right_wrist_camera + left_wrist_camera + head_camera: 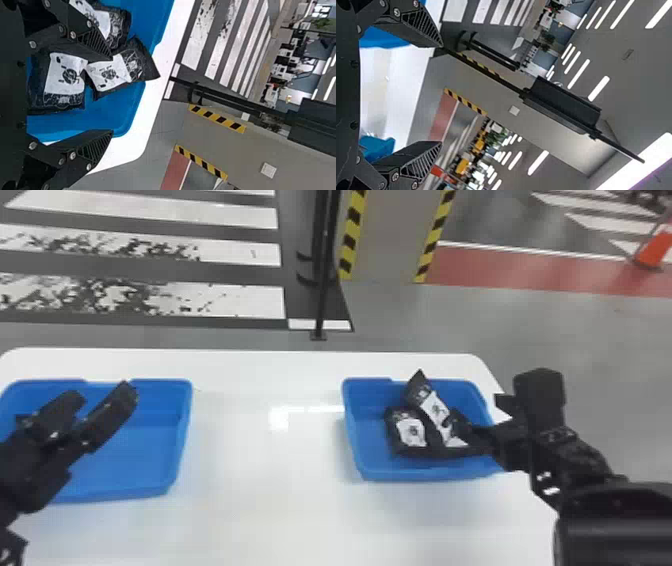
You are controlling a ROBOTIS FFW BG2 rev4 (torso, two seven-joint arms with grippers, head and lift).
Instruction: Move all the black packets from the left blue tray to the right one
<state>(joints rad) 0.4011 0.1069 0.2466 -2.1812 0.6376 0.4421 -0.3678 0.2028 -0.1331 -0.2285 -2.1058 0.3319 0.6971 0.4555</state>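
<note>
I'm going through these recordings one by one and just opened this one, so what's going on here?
A two-armed robot is at work on moving black packets between two blue trays. A few packets lie together in the right tray. The right claw is at that tray, its fingers spread and nothing clamped between them. The left claw, also open, is over the left tray. Both trays sit on a white table.

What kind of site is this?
Probably an indoor test or demo hall, possibly part of a factory floor: strip lights on the ceiling, crosswalk stripes painted on the floor, and a pillar edged in yellow-black hazard tape.
</note>
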